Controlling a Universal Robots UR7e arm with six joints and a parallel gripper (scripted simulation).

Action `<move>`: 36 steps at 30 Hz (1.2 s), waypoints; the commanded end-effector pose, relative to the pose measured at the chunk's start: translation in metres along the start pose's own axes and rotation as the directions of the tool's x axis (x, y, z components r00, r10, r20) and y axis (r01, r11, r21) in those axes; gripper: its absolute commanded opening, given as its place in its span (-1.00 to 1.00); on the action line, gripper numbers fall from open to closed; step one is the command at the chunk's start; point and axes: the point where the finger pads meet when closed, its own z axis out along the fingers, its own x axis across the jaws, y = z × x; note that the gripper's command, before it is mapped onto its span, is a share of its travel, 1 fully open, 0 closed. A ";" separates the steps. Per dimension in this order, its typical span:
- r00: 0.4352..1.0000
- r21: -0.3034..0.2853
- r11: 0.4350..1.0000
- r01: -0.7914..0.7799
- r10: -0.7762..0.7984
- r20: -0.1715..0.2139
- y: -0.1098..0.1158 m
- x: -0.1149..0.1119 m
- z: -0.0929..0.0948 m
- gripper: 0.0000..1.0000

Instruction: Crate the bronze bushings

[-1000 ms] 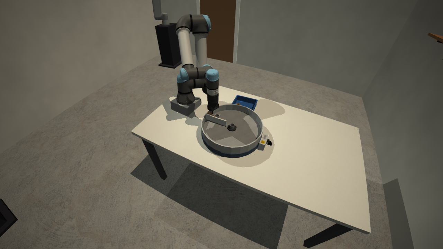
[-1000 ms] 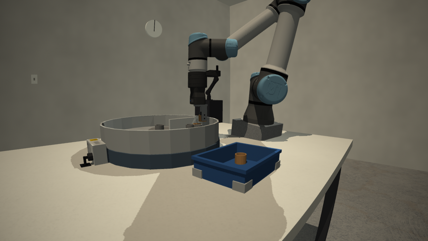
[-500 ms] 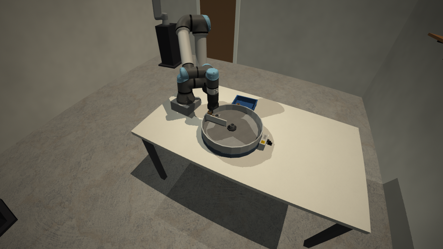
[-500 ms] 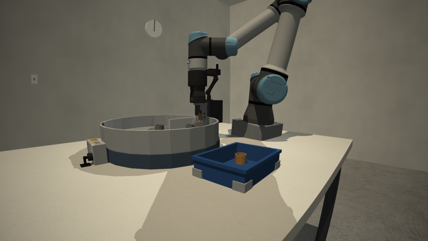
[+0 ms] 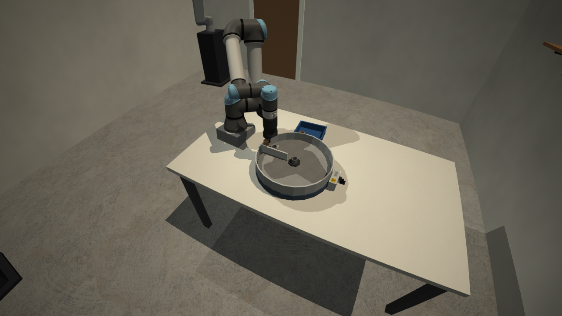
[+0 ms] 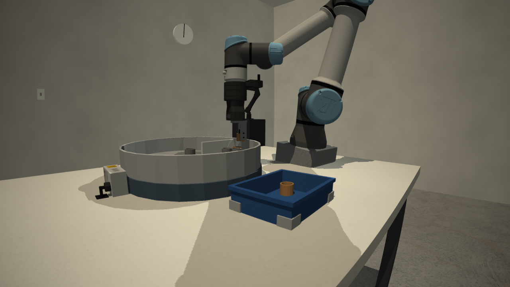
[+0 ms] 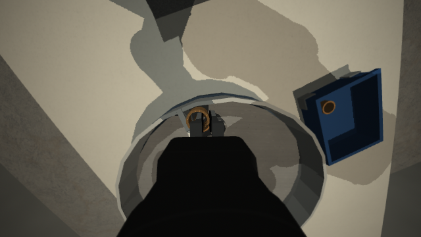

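Observation:
My gripper (image 5: 266, 139) (image 6: 240, 137) (image 7: 206, 117) is shut on a bronze bushing (image 6: 238, 136) (image 7: 190, 115), gripping its wall. It holds the bushing just above the rim of the grey turning table (image 5: 290, 184) (image 6: 178, 164) (image 7: 309, 171), at the edge nearest the arm's base. A steel bushing (image 5: 273, 146) (image 6: 226, 150) stands on the disc below, beside an upright divider plate (image 5: 275, 153) (image 6: 214, 145). A bit of bronze (image 6: 235, 146) shows over the rim under the gripper. The blue crate (image 5: 318, 129) (image 6: 256, 201) (image 7: 379, 105) holds one bronze bushing (image 5: 301, 132) (image 6: 286, 188) (image 7: 328, 107), standing upright.
A dark hub (image 5: 293, 160) (image 6: 189, 150) stands at the disc's centre. A small grey control box (image 5: 333, 180) (image 6: 114, 174) sits against the table's ring. The arm's base block (image 5: 234, 135) (image 6: 306, 153) stands close behind the ring. The crate lies beside the ring.

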 end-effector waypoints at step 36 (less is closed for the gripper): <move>1.000 -0.002 1.000 0.000 0.000 0.000 0.009 0.034 -0.058 -1.00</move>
